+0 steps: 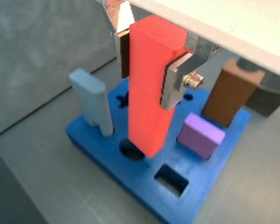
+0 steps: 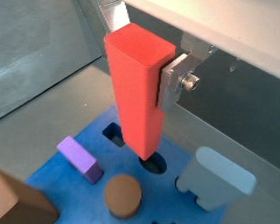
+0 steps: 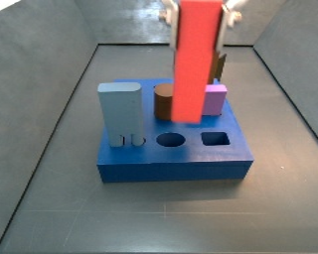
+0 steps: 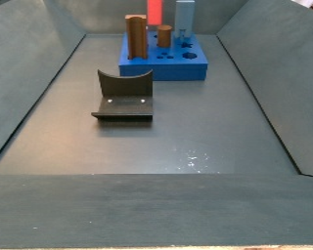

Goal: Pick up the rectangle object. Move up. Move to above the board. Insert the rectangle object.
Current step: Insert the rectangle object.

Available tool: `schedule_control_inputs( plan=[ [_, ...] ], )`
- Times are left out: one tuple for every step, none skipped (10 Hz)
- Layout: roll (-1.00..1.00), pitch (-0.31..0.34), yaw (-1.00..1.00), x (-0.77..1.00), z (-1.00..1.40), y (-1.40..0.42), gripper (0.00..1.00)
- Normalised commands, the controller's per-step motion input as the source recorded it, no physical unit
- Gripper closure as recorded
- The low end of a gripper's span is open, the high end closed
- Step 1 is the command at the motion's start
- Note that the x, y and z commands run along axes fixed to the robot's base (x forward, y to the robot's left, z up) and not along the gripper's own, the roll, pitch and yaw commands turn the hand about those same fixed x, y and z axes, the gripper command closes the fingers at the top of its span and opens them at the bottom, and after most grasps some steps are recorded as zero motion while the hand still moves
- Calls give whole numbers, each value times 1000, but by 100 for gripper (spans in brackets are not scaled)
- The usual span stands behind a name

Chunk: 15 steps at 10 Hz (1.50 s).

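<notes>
The gripper (image 1: 152,66) pinches the rectangle object (image 1: 152,87) near its top — the bar hangs upright over the board (image 3: 173,162), its lower end in the air above the board's holes.

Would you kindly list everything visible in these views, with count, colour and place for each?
rectangle object: one, bright red-orange, upright over the board, held between the tool's fingers.
board: one, deep blue, on the floor, with round and square holes in its top.
pale blue block: one, standing in the board.
brown block: one, tall, standing at the board.
brown round peg: one, in the board behind the bar.
purple block: one, short, in the board.
fixture: one, dark, on the floor apart from the board.
tool: one, silver fingers, shut on the bar above the board.
</notes>
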Motion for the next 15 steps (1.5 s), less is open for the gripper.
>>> schedule_control_inputs(
  plan=[
    [17, -147, 0, 994, -369, -209, 100],
    [27, -214, 0, 920, -109, -51, 100],
    [69, -289, 6, 834, 0, -26, 100],
    [36, -323, 43, 769, -9, 0, 100],
    [26, -341, 83, 714, -14, 0, 100],
    [20, -321, 129, 694, -6, 0, 100],
    [124, -140, 306, 617, -57, 0, 100],
    [370, 26, 466, 506, -134, 0, 100],
    [500, 177, 471, 360, -37, 0, 100],
    [453, 219, 386, 334, -91, -57, 100],
    [249, 220, 346, 460, -271, -237, 100],
    [151, 124, 143, 274, -403, -300, 100],
    [96, 76, 80, 166, -449, -269, 100],
    [26, 36, 94, 114, -317, -171, 100],
    [129, 139, 26, 109, 0, -20, 100]
  ],
)
